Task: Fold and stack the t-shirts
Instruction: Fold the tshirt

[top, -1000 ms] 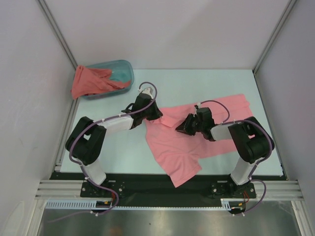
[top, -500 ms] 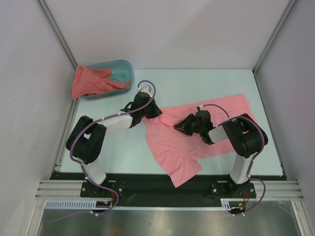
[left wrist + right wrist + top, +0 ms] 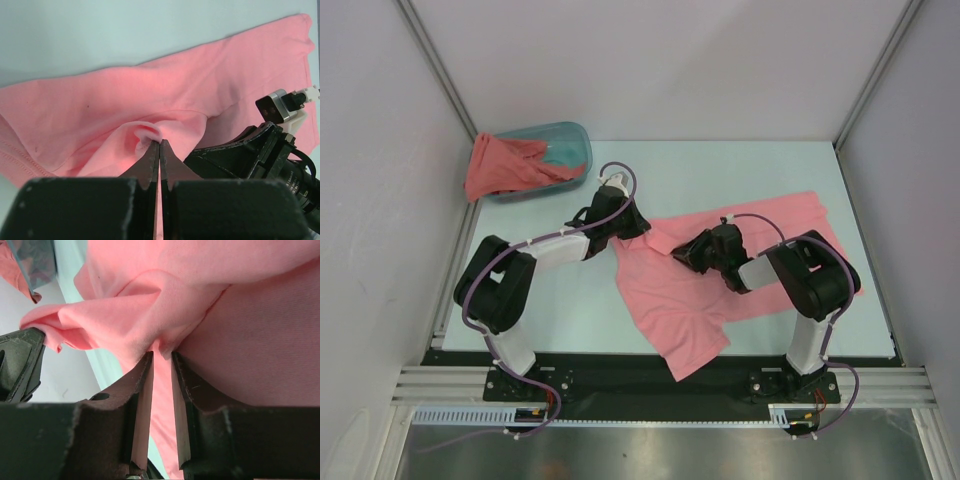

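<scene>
The light salmon-pink t-shirt (image 3: 685, 290) lies crumpled across the middle of the table, one corner hanging over the near edge. My left gripper (image 3: 638, 232) is shut on a raised fold at the shirt's upper left edge; in the left wrist view (image 3: 160, 143) the fabric (image 3: 150, 95) bunches at its tips. My right gripper (image 3: 680, 252) sits close to its right, and in the right wrist view (image 3: 162, 355) it has a fold of the same shirt (image 3: 250, 355) between its part-open tips. The darker coral-red t-shirt (image 3: 495, 165) hangs out of the tub.
The teal translucent tub (image 3: 565, 145) stands at the back left, with the red shirt draped over its left rim. The two grippers are almost touching; the right one shows in the left wrist view (image 3: 250, 150). Grey walls close in the table's sides.
My right gripper has shifted only slightly. My left gripper has stayed almost still.
</scene>
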{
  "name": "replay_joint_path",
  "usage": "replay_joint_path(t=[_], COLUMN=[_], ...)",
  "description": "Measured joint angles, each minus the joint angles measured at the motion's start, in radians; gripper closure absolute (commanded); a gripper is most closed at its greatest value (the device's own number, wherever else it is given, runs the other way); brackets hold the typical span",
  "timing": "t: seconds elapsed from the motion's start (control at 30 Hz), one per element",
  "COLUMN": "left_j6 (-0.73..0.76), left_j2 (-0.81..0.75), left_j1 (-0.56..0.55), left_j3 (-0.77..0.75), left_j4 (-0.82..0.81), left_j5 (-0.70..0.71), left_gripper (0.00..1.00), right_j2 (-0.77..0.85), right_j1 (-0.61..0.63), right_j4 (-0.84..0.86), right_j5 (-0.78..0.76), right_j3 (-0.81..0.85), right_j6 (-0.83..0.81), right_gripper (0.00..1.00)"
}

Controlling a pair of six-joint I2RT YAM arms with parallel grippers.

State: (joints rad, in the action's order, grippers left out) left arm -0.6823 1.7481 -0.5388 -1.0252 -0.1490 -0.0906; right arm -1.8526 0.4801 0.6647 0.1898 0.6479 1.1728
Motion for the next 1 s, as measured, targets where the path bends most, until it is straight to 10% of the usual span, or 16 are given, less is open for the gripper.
replay_joint_path(t=[0.43,1.0], left_j6=[0.000,-0.062], left_j2=[0.000,-0.053], left_j1=[0.000,0.001], left_j3=[0.000,0.112], left_j4=[-0.006,-0.056], left_j5=[-0.011,-0.074], left_gripper=[1.00,1.00], right_j2=[-0.005,0.226], right_j1=[0.033,-0.008], right_j4=[-0.043,-0.291], right_j5=[-0.102,-0.066], right_j3=[0.023,0.033], right_j6=[0.051,-0.192], right_gripper=[0.99,1.00])
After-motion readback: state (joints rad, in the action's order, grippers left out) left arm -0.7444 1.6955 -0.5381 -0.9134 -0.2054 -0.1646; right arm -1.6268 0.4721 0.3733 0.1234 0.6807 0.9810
